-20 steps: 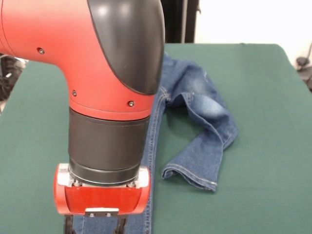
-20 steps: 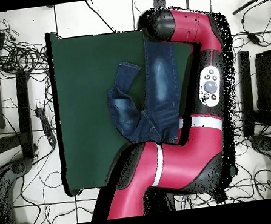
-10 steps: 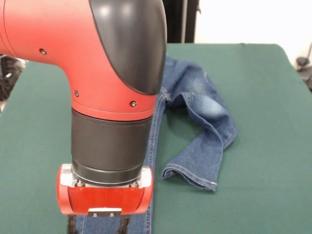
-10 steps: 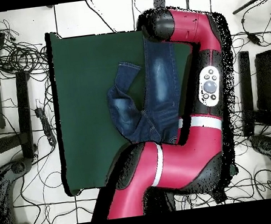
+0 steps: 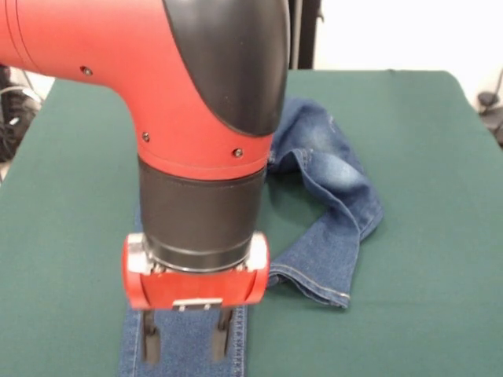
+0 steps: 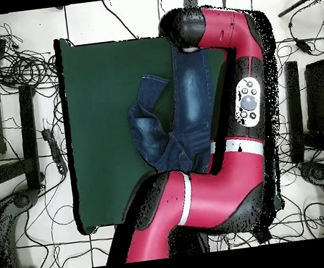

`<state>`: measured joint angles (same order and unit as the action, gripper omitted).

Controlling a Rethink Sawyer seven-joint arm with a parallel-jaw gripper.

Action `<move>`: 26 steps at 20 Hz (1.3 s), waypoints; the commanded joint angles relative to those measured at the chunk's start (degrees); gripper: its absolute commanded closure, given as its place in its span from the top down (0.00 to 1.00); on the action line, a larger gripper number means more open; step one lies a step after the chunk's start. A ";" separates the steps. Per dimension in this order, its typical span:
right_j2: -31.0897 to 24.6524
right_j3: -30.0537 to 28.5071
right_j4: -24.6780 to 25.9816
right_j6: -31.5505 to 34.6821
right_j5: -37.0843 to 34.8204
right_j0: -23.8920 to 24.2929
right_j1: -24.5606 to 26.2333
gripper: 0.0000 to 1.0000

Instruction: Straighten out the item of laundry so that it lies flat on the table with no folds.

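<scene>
The jeans (image 5: 330,196) are about halfway sorted: one leg runs out long and straight toward the table's (image 5: 440,314) edge farthest from the robot, while the other is bent back on itself in a loop beside it, cuff turned in toward the straight leg. In the overhead view the jeans (image 6: 170,117) sit between the table's middle and one long side, the straight leg's cuff reaching that far edge. The gripper (image 5: 186,344) is right over the cuff end of the straight leg, fingers (image 5: 151,345) spread fairly wide with nothing between them. What's different from a second ago: the gripper has slid a little way level over the table, so the fingers now show in full instead of being cut off at the bottom of the front view. The straight leg looks just as it did, so I'd guess it's letting go and backing off. That leaves the folded leg as the real work; the task's nowhere near done until it's pulled out flat.
</scene>
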<state>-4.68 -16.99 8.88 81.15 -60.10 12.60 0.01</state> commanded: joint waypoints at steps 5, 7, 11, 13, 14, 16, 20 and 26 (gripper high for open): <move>-0.92 -12.24 -1.36 4.95 -10.60 -2.23 -2.43 1.00; -1.00 -12.31 -1.94 6.90 -11.90 -2.13 -2.25 1.00; -1.23 -14.79 -3.19 9.46 -12.26 -1.89 -2.99 1.00; -1.21 -16.09 -3.42 9.93 -11.21 -1.91 -3.49 1.00; -1.11 -16.74 -3.50 10.10 -10.71 -1.97 -3.83 1.00; -0.25 -17.81 -2.65 9.89 -8.26 -2.41 -4.54 1.00; 1.72 -22.33 -1.37 11.81 -3.94 -3.53 -7.09 1.00; 2.43 -31.15 -2.10 17.13 1.20 -4.56 -11.14 1.00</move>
<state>-2.15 -29.51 7.47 81.90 -63.72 11.46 -7.82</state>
